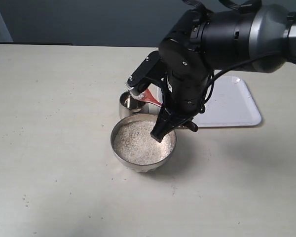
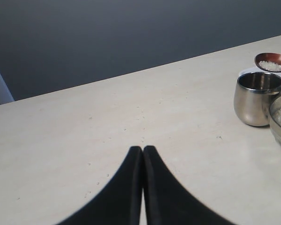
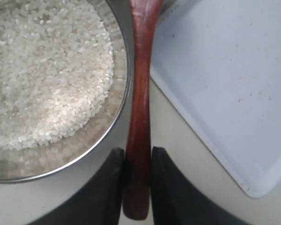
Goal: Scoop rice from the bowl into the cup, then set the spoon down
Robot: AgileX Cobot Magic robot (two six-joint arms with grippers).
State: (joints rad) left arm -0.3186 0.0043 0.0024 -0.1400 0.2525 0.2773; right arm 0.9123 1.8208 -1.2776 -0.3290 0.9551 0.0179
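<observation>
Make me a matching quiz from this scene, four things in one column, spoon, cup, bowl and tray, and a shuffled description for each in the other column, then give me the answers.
Column one:
1. spoon
2. cup
3. bowl
4. tray

Column two:
A. flat and white
B. wide steel, a bed of rice inside
C. reddish wood, clamped by its handle
D. small steel, upright beside the bowl

Pairs: 1-C, 2-D, 3-B, 4-A
</observation>
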